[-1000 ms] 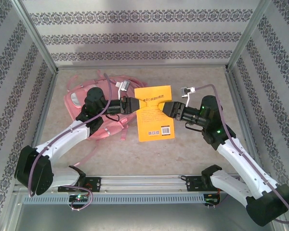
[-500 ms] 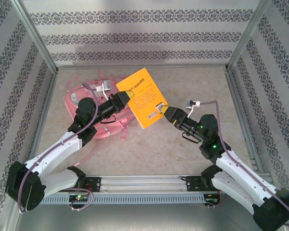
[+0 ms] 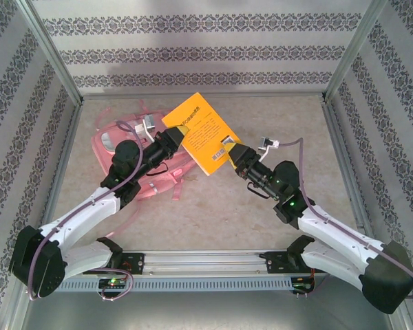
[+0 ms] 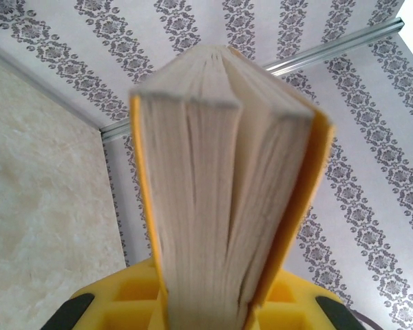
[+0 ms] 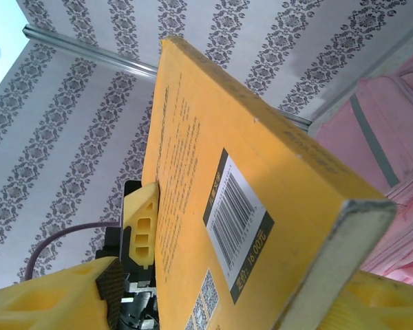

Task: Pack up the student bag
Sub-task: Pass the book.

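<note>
Book (image 3: 200,134) slightly farther back (still tilted)

1. Left arm (image 3: 82,210) reaches forward and right, with the left end effector (image 3: 175,139) clamped on the left edge of the yellow book (image 3: 201,134).
2. Right arm (image 3: 330,230) stretches forward and left, with the right end effector (image 3: 233,151) open around the book's near right corner.
3. The 2 end effectors face each other, wrists tilted upward.

Beige table (image 3: 220,220) w/ pink student bag (image 3: 100,157), far left.
</note>
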Motion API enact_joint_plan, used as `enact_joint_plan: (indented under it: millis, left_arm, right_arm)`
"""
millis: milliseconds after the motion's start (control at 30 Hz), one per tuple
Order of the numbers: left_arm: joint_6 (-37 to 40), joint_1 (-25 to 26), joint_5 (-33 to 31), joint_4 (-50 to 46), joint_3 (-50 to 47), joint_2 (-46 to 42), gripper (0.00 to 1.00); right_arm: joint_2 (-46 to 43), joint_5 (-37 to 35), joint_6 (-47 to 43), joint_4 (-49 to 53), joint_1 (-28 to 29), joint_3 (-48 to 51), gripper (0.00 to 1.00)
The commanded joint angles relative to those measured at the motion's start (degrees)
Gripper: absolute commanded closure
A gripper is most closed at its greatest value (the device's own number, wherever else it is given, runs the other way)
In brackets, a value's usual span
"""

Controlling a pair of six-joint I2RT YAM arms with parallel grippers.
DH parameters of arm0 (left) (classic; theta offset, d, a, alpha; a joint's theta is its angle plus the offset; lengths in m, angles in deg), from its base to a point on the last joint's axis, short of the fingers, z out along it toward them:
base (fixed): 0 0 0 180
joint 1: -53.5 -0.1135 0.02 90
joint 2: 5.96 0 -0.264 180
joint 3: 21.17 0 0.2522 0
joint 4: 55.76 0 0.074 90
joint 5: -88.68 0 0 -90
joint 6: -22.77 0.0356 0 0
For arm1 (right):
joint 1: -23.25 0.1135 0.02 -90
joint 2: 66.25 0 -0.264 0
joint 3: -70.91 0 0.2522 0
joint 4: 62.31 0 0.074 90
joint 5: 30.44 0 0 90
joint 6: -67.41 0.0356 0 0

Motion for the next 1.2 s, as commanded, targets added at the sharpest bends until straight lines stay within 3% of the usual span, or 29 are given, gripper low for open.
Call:
enact_joint_plan:
  millis: [0,233,467,500,633,733,800,933,1167]
  left_arm:
    - [-1.0,1.3,-0.7,6.9,-0.1,0.1,1.00]
    - [-1.7,3.0,-0.7,7.1,-0.7,1.9,1.00]
    - [0.1,3.1,-1.0,1.2,-0.5,1.0,1.00]
    - [1.1,3.2,-1.0,-1.1,-0.2,0.7,0.97]
    - [9.0,2.7,-3.5,-17.2,3.1,-1.2,0.64]
    - [17.2,2.0,-7.1,-29.0,7.2,-1.2,0.43]
    - [21.6,1.6,-11.0,-39.4,12.6,0.7,0.37]
    - [25.3,-2.7,-11.2,-51.4,22.2,8.8,0.35]
    - [23.5,-11.6,-2.0,-52.9,31.9,25.5,0.47]
  right_arm:
    - [1.3,-2.0,2.4,-6.7,1.4,-1.7,0.36]
    - [4.3,-1.3,1.9,-8.1,1.7,-3.4,0.46]
    - [2.6,-3.4,0.3,-5.1,1.2,-2.4,0.86]
    - [1.9,-3.6,-0.3,-3.3,0.9,-2.2,0.91]
    - [-4.6,-5.8,-4.7,7.9,-1.5,-1.9,0.98]
    - [-10.9,-9.0,-10.1,22.4,-3.4,-3.1,1.00]
    - [-14.0,-11.2,-13.2,31.3,-4.5,-4.0,1.00]
    - [-18.4,-11.0,-15.5,40.0,-8.0,-3.4,1.00]
    - [-23.6,-7.1,-15.5,42.1,-13.0,-0.8,1.00]
